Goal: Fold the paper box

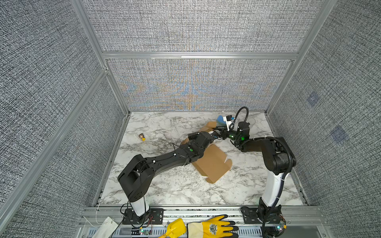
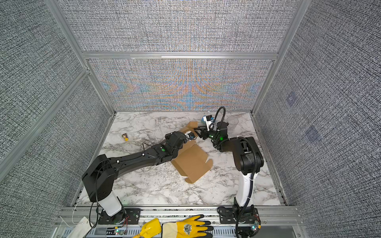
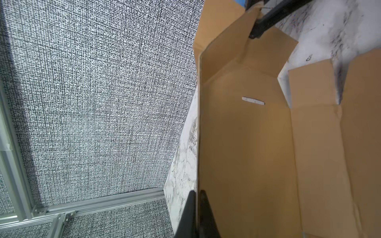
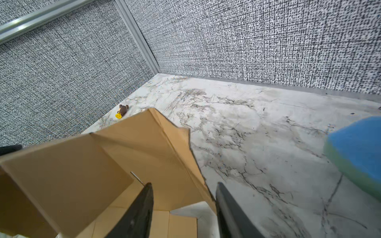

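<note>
The paper box (image 1: 213,164) is a brown cardboard sheet lying partly folded on the marble table, seen in both top views (image 2: 191,162). My left gripper (image 3: 197,195) is shut on the top edge of a raised side wall (image 3: 226,144), one finger on each face. My right gripper (image 4: 183,186) is open at the box's far end. Its two fingers straddle the edge of a raised, bent corner flap (image 4: 156,144) without pinching it. One right finger (image 3: 259,28) shows in the left wrist view against that flap. In the top views the wrists hide both grips.
A blue sponge (image 4: 358,152) lies on the table just beyond the right gripper, near the back wall (image 1: 220,119). A small toy figure (image 1: 142,137) stands at the left. A yellow glove (image 1: 212,227) lies on the front rail. Mesh walls enclose the table.
</note>
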Robot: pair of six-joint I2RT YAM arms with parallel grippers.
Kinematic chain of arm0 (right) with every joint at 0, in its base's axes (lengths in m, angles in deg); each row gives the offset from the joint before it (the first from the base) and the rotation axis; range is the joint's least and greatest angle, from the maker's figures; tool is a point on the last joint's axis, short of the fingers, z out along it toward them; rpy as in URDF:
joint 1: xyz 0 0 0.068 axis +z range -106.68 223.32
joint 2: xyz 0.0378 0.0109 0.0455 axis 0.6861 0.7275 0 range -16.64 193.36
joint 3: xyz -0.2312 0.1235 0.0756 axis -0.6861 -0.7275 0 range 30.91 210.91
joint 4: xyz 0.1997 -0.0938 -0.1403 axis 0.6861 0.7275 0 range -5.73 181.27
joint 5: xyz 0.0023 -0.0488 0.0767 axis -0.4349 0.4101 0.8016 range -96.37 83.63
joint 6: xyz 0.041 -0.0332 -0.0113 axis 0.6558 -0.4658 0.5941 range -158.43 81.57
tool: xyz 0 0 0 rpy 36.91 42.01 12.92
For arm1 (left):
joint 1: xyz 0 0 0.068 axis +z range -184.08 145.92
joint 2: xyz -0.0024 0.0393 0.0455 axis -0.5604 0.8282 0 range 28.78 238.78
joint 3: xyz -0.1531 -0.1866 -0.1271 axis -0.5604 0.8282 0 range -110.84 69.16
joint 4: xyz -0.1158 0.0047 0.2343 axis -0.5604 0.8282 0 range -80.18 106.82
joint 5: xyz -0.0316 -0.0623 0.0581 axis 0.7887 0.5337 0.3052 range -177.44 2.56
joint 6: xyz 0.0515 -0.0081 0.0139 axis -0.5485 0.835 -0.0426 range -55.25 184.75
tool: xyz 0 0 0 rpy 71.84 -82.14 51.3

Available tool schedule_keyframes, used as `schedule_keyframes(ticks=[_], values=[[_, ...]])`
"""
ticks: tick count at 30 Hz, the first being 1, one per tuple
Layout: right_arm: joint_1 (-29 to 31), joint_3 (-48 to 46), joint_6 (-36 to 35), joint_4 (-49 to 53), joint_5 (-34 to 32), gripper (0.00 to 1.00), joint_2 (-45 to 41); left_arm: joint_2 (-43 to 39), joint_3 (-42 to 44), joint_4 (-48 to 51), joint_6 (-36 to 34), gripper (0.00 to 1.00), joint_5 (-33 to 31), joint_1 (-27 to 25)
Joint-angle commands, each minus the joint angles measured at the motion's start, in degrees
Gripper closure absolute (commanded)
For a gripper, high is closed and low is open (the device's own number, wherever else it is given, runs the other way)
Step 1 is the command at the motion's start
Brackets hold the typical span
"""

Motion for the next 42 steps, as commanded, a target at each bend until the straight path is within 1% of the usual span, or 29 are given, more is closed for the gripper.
schedule_keyframes(ticks=[1,3,8,13,17,22,27,38,39,42], values=[[0.68,1.01,-1.39,3.94,0.43,0.58,-0.08,0.59,-0.46,-1.02,-0.07,0.98,1.15,-0.01],[1.05,0.38,-0.84,3.87,-0.06,0.6,-0.42,1.05,-0.77,-0.83,0.2,0.98,1.1,0.07],[1.58,0.33,-0.36,4.98,-4.56,0.66,-0.66,1.55,-0.99,-0.36,0.7,0.99,1.23,0.24],[2.02,1.01,0.39,4.86,-7.1,0.76,-0.2,0.76,-0.64,0.04,1.34,0.99,1.58,0.57],[2.46,0.26,-0.13,3.59,-8.69,0.87,-0.64,0.49,-0.38,0.67,1.69,0.99,1.67,1.16],[2.6,-1.91,-0.21,1.9,-10.01,0.98,-3.31,-0.04,-0.42,1.25,2.19,0.99,1.89,1.99],[2.64,-3.38,-1.06,2.7,-10.83,1.0,-6.39,0.05,-0.29,1.5,2.21,0.99,1.76,2.64],[2.65,-5.22,-2.95,7.21,-12.68,1.0,-12.24,0.22,0.48,1.36,2.54,0.99,1.72,3.07],[2.73,-7.03,-2.94,7.55,-12.74,1.0,-12.79,0.27,0.5,1.35,2.57,0.99,1.53,3.05],[2.95,-8.47,-2.65,7.67,-13.01,1.0,-14.51,0.47,0.64,0.84,2.27,0.99,1.16,3.07]])
